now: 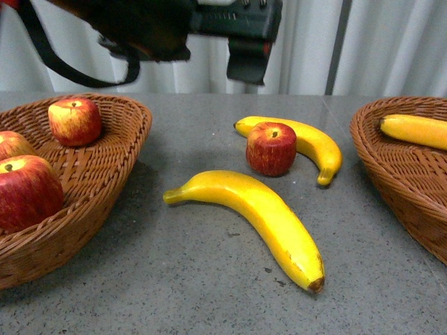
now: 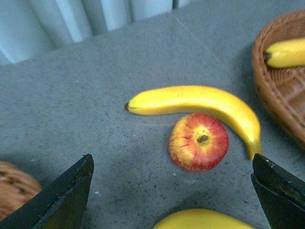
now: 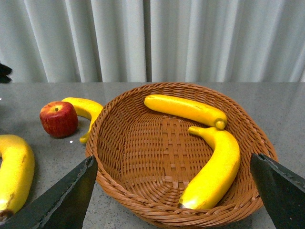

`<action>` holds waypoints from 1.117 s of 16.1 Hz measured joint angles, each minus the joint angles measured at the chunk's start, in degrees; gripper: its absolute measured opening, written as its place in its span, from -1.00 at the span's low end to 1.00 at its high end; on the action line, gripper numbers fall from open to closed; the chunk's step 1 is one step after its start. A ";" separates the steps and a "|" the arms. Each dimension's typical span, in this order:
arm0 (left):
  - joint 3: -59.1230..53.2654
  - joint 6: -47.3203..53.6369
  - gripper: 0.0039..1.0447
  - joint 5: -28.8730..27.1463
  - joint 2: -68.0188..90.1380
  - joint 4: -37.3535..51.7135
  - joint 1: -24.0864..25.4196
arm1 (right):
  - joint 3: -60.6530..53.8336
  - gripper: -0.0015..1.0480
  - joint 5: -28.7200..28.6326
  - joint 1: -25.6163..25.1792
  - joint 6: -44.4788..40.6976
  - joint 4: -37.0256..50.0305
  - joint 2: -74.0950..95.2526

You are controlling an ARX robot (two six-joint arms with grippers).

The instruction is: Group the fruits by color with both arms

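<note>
One red apple stands on the grey table against a curved banana. A bigger banana lies nearer the front. My left gripper hangs open above the table, with the apple just ahead of its fingers and the big banana under them. My right gripper is open over the right basket, which holds two bananas. Three apples sit in the left basket.
The left arm is a dark mass across the top of the front view. The right basket stands at the table's right edge, with one banana showing in it. White curtains hang behind the table.
</note>
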 joint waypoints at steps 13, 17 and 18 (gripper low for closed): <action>19.45 7.41 0.88 2.56 24.52 -4.13 -2.71 | 0.00 0.87 0.00 0.00 0.00 0.00 0.00; 18.36 7.19 0.31 4.00 26.21 -3.82 -2.71 | 0.00 0.87 0.00 0.00 0.00 0.00 0.00; 18.32 7.17 0.29 3.52 25.70 -3.72 -2.54 | 0.00 0.87 0.00 0.00 0.00 0.00 0.00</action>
